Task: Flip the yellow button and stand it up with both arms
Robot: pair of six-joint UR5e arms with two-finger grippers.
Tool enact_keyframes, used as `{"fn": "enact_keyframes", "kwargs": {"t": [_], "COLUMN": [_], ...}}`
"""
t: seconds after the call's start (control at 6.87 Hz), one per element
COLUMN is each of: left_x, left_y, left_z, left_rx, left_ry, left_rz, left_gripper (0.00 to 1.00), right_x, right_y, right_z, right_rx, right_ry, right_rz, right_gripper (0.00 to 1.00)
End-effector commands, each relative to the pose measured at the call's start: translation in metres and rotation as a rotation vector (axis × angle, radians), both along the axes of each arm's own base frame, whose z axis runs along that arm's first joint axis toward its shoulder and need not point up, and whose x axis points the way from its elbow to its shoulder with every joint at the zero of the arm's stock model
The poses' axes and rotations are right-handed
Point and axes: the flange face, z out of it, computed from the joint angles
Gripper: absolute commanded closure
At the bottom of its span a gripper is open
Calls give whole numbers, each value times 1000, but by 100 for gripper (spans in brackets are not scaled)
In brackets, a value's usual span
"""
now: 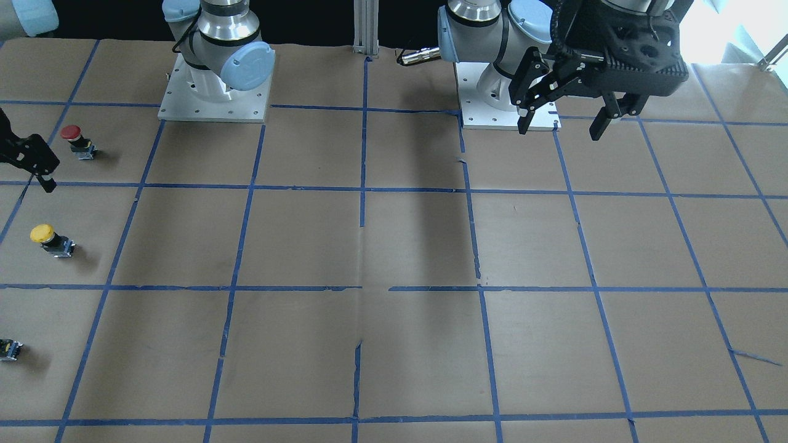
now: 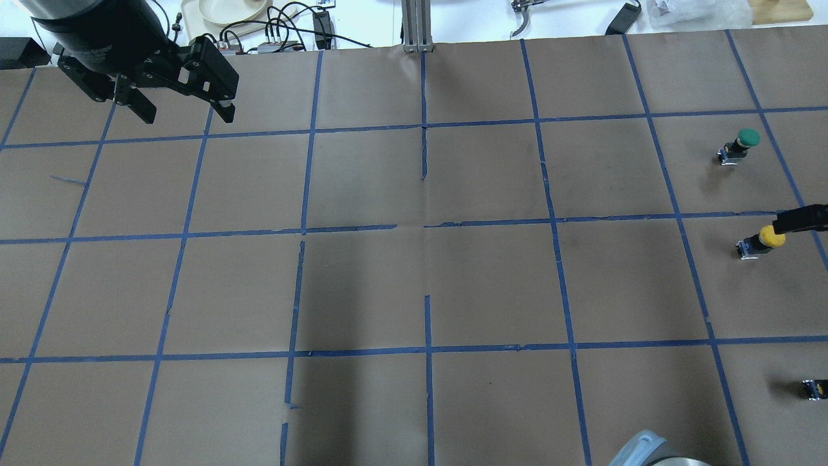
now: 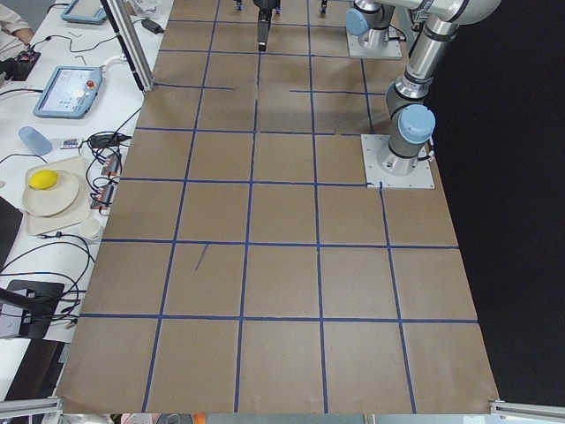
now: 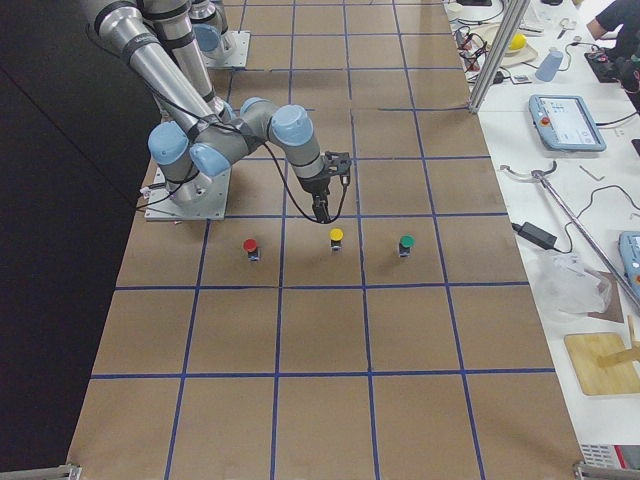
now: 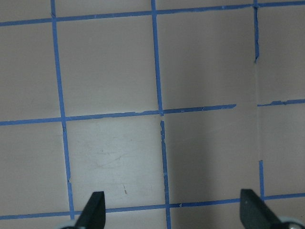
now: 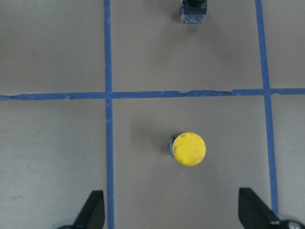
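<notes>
The yellow button (image 6: 189, 149) stands upright, cap up, on the brown paper near the table's right end; it also shows in the front view (image 1: 44, 234), the overhead view (image 2: 769, 237) and the right side view (image 4: 337, 238). My right gripper (image 6: 174, 210) hovers above it, slightly toward the robot's side, open and empty, apart from the button. Only its edge shows in the front view (image 1: 31, 160) and overhead view (image 2: 802, 220). My left gripper (image 2: 187, 116) is open and empty, held high over the far left part of the table (image 1: 560, 126), its fingertips (image 5: 94, 210) over bare paper.
A red button (image 1: 72, 136) stands on the robot's side of the yellow one, a green button (image 2: 744, 141) on the far side; both show in the right side view, red (image 4: 250, 246) and green (image 4: 406, 243). Blue tape lines grid the paper. Cables and a tray lie beyond the far edge (image 2: 272, 26).
</notes>
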Motion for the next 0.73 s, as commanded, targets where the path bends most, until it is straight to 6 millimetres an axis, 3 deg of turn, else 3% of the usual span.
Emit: {"fn": "enact_keyframes", "kwargs": {"t": [0.0, 0.15, 0.29, 0.44, 0.58], "left_x": [13, 16, 16, 13, 12], "left_y": [-3, -15, -13, -2, -5], "left_z": [-1, -17, -7, 7, -1], "left_rx": [-3, 26, 16, -7, 0], "left_ry": [-5, -3, -8, -8, -3], "left_rz": [26, 37, 34, 31, 31], "left_gripper": [0, 0, 0, 0, 0], "right_x": [83, 143, 201, 251, 293], "right_y": [-35, -43, -41, -36, -33], "right_z": [71, 86, 94, 117, 131], "right_rx": [160, 193, 227, 251, 288], "right_ry": [-24, 11, 3, -7, -13], "right_rz": [-89, -97, -75, -104, -98], "right_gripper": [0, 0, 0, 0, 0]}}
